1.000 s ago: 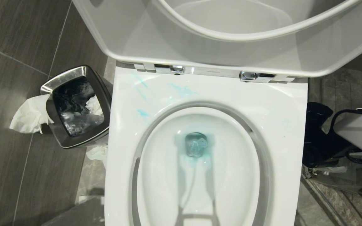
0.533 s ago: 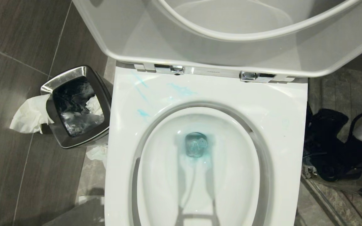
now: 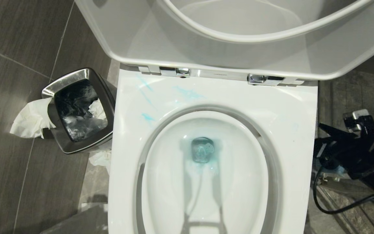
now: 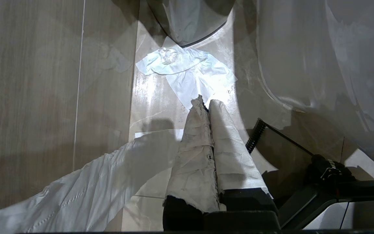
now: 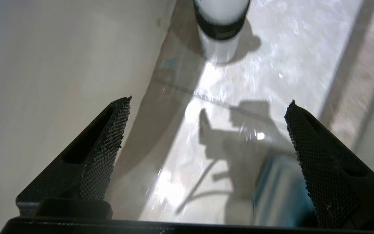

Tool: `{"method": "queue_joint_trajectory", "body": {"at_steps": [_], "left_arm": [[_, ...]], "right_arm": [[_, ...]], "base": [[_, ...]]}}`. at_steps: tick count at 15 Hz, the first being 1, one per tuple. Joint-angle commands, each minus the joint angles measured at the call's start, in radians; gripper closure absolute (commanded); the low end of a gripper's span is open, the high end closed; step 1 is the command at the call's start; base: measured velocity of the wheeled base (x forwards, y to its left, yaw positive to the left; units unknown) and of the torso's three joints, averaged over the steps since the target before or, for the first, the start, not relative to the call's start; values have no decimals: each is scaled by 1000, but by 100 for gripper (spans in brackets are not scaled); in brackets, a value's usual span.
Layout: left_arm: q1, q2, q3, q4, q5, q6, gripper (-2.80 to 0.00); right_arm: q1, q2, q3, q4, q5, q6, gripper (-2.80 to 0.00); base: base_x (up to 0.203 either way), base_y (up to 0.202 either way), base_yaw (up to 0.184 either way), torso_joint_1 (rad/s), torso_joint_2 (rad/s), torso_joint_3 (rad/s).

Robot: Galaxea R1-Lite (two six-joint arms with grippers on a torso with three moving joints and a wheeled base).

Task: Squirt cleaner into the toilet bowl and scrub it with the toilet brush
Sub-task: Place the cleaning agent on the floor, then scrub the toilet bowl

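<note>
The toilet bowl (image 3: 291,107) stands with seat and lid raised. Turquoise cleaner (image 3: 188,93) streaks the back left of its broad rim and tints the water around the drain (image 3: 202,150). My right arm (image 3: 352,152) is low beside the bowl's right side, and its gripper (image 5: 208,107) hangs open over the pale floor with nothing between the fingers. My left gripper (image 4: 205,104) is shut, its fingers wrapped in white paper, pointing at the floor beside the toilet's base. The toilet brush is not in view.
A steel-rimmed waste bin (image 3: 76,144) with tissue hanging over it stands left of the toilet. A crumpled tissue (image 4: 187,73) lies on the floor. A black-and-white cylinder (image 5: 221,22) and a blurred blue-and-grey thing (image 5: 278,191) stand on the floor near my right gripper.
My right arm has swung lower and further right beside the toilet; its white forearm has left the head view and the black wrist and cable now show. The left arm has not moved.
</note>
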Motion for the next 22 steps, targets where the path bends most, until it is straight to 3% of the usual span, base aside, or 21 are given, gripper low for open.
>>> {"method": "queue_joint_trajectory", "body": {"at_steps": [1, 2, 3, 6, 9, 11, 13, 15, 20, 22], "left_arm": [[0, 0, 2, 1, 0, 0, 0], [0, 1, 2, 0, 0, 0, 0], [0, 0, 2, 0, 0, -1, 0], [0, 0, 2, 0, 0, 0, 0], [0, 0, 2, 0, 0, -1, 0], [0, 0, 2, 1, 0, -1, 0], [0, 0, 2, 0, 0, 0, 0], [0, 1, 2, 0, 0, -1, 0], [0, 0, 2, 0, 0, 0, 0], [0, 0, 2, 0, 0, 0, 0]], "right_arm": [[-1, -181, 121, -7, 0, 4, -280], [-1, -227, 152, -6, -1, 6, -280], [-1, -260, 175, -3, -3, 6, 0], [-1, -364, 231, 43, -40, -4, 0], [-2, -550, 233, 189, -108, -14, 0], [-1, -750, 163, 458, -147, -17, 0], [-1, -917, -24, 937, -166, -20, 0], [-1, -999, -256, 1276, -181, -31, 0], [-1, -989, -471, 1523, -214, -118, 0], [-2, -984, -573, 1733, -275, -169, 0]], "base": [[0, 0, 0, 0, 0, 0], [0, 0, 0, 0, 0, 0], [0, 0, 0, 0, 0, 0], [0, 0, 0, 0, 0, 0], [0, 0, 0, 0, 0, 0], [0, 0, 0, 0, 0, 0], [0, 0, 0, 0, 0, 0], [0, 0, 0, 0, 0, 0], [0, 0, 0, 0, 0, 0], [0, 0, 0, 0, 0, 0]]}}
